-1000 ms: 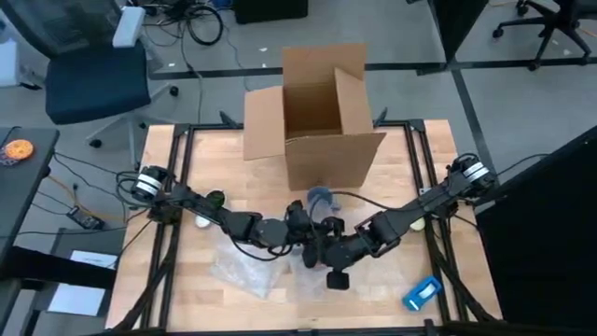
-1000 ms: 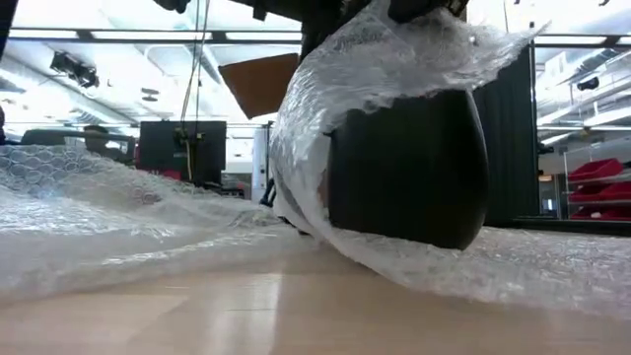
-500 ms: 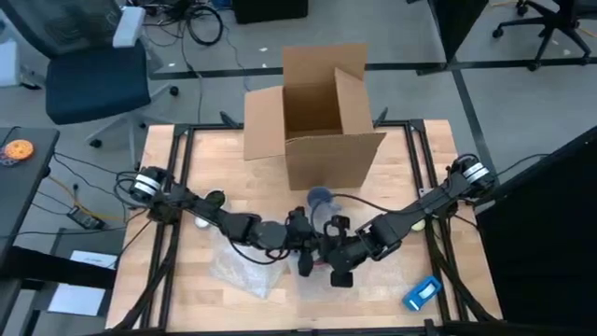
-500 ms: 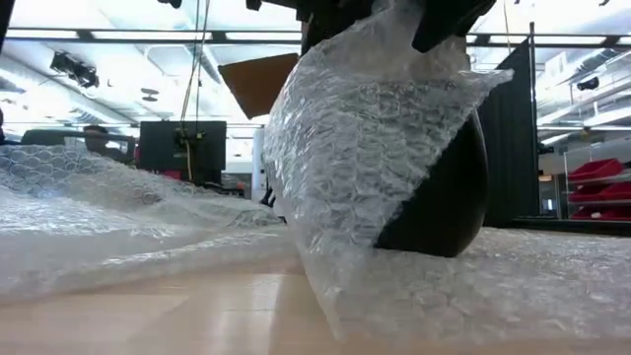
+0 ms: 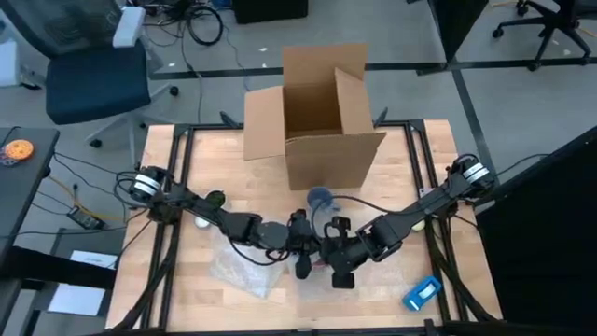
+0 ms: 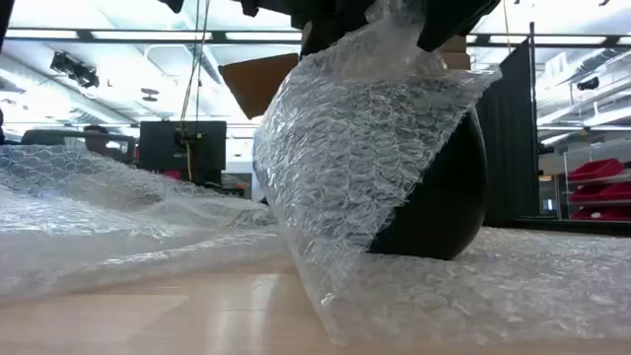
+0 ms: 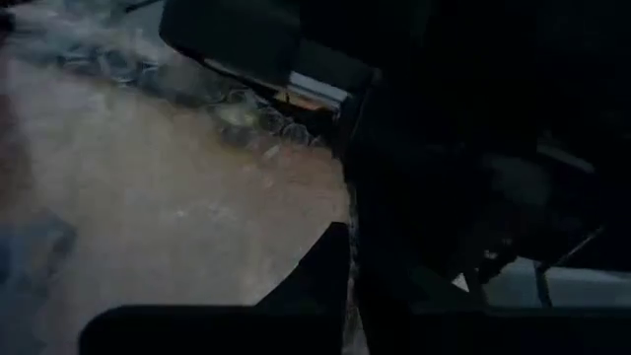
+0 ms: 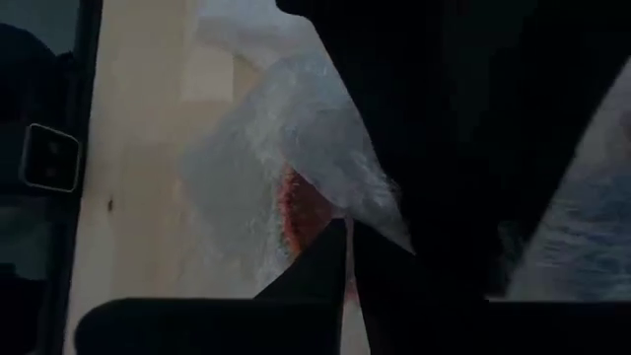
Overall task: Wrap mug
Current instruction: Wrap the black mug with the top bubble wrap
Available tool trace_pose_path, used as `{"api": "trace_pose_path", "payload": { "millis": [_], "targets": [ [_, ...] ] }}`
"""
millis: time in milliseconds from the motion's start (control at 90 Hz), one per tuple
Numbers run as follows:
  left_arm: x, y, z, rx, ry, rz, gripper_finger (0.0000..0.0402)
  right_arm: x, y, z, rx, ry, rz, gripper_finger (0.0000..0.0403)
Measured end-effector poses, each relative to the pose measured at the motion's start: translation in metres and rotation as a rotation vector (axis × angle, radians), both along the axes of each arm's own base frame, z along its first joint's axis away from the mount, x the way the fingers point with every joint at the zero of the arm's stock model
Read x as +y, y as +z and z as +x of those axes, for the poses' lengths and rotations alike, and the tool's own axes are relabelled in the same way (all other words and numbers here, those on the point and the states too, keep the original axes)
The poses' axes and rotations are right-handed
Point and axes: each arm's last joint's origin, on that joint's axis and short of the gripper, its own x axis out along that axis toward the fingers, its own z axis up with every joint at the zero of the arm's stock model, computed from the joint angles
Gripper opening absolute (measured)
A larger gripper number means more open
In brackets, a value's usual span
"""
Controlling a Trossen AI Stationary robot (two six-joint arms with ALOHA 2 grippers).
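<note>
Nearest you in the low view, crinkly bubble wrap (image 6: 345, 177) drapes over the round, dark mug (image 6: 439, 212), which stands on the pale wooden table (image 6: 197, 316) near its centre; more wrap lies spread flat beneath and to the side; above it your left gripper (image 5: 300, 250) and right gripper (image 5: 338, 257) meet close together over the mug; you cannot tell how either pair of jaws stands; farther back sits an open cardboard box (image 5: 322, 117), flaps up, square and brown.
</note>
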Motion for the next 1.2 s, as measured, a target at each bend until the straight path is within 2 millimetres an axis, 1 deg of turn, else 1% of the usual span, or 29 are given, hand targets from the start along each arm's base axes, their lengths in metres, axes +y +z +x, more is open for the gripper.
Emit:
{"api": "trace_pose_path", "payload": {
  "millis": [167, 289, 467, 889, 1200],
  "targets": [
    [-0.003, -0.001, -0.001, 0.006, -0.036, -0.006, 0.0, 0.0, -0.003, -0.006, 0.039, -0.068, 0.005, 0.0],
    [-0.006, -0.001, -0.002, 0.004, -0.043, 0.001, 0.0, 0.0, -0.002, -0.006, 0.036, -0.154, 0.069, 0.0],
    [-0.009, 0.0, -0.003, -0.013, -0.042, 0.02, 0.0, 0.0, -0.003, -0.008, 0.061, -0.177, 0.091, 0.0],
    [-0.017, -0.002, -0.006, 0.005, -0.078, 0.05, 0.0, -0.006, -0.004, -0.011, 0.044, -0.229, -0.031, 0.0],
    [-0.018, -0.002, -0.007, 0.007, -0.115, 0.068, 0.0, -0.008, -0.003, -0.008, 0.02, -0.207, -0.084, 0.0]
  ]
}}
